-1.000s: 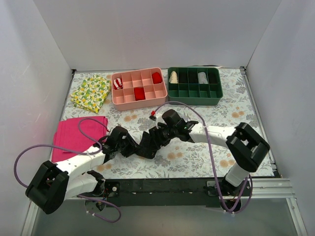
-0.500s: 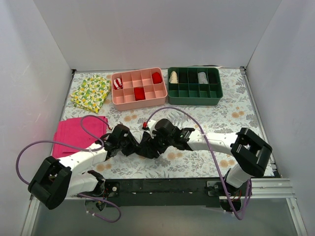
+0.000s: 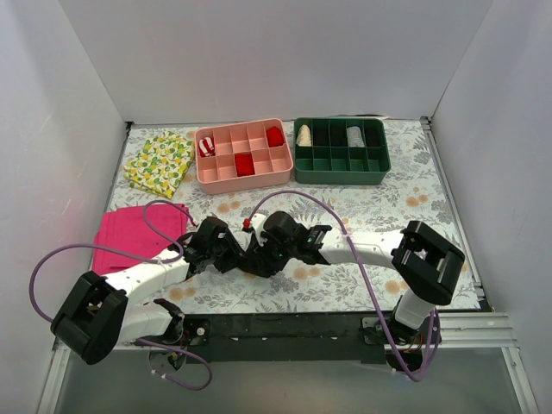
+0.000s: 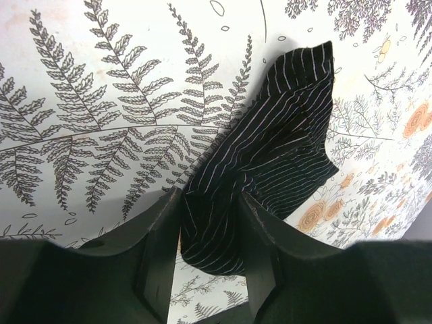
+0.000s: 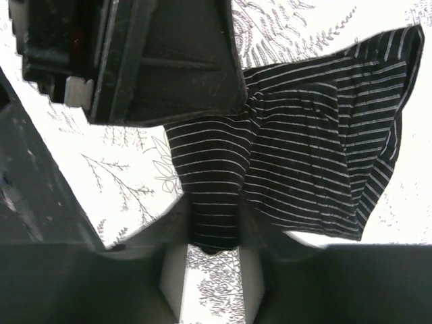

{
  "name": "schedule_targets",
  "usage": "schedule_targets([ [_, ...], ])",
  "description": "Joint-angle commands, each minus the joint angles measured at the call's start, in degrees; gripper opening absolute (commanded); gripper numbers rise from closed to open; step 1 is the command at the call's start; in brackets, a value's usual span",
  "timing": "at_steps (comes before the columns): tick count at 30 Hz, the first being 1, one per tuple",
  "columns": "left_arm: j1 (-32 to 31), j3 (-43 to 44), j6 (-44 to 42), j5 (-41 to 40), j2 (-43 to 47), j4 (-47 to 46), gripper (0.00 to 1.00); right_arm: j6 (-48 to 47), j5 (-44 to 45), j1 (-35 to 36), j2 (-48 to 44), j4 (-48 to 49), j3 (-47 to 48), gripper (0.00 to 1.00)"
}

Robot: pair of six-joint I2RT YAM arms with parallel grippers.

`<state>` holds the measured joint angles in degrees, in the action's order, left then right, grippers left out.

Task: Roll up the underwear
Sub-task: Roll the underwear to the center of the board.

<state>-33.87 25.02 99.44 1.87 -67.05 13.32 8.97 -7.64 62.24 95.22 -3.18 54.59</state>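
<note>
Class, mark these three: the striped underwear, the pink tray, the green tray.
underwear (image 4: pixel 270 162): left wrist view, middle of the fabric.
pink tray (image 3: pixel 246 183): top external view, near wall.
green tray (image 3: pixel 342 177): top external view, near wall.

The right claw (image 5: pixel 214 236) pinches the striped black underwear (image 5: pixel 317 148).

pink plastic divided tray (image 3: pixel 246 182) beside dark green plastic divided tray (image 3: pixel 342 178), far side of floral table cover (image 3: pixel 405 207). yellow lemon-print cloth (image 3: pixel 158 162) at left, folded magenta cloth (image 3: pixel 129 235) nearer.

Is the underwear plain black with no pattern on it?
No, the underwear is black with thin white stripes across it in the left wrist view.
</note>
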Motion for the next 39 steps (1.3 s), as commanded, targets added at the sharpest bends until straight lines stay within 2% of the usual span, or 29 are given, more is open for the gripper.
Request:
schedule_targets([
  [1,0.0,0.3,-1.2,-0.3,-0.4,2.6,0.37,0.7,-0.6,0.3,0.3,2.6,-0.4,0.22],
  [2,0.0,0.3,-1.2,-0.2,-0.3,2.7,0.38,1.2,-1.4,0.3,0.1,2.7,-0.8,0.12],
  [5,0.0,0.5,-1.3,-0.5,0.0,2.9,0.38,2.0,-2.8,0.3,0.0,2.6,-2.6,0.01],
  [9,0.1,1.8,-1.4,-1.2,0.7,4.4,0.43,5.5,-7.2,-1.2,0.1,6.2,-5.4,0.01],
  [16,0.1,5.1,-2.4,-4.4,4.8,6.8,0.65,13.1,-16.4,-6.5,2.8,12.9,-10.3,0.01],
  [19,0.0,5.4,-2.2,-5.2,6.6,6.9,0.69,15.5,-20.2,-8.8,4.7,16.2,-11.4,0.01],
  [28,0.1,0.8,-2.8,-2.3,11.6,2.7,0.71,27.2,-31.7,-16.4,10.0,26.9,-14.6,0.01],
  [39,0.0,-5.6,-3.2,1.9,10.8,-3.7,0.66,27.8,-33.2,-17.7,12.6,22.3,-10.6,0.01],
])
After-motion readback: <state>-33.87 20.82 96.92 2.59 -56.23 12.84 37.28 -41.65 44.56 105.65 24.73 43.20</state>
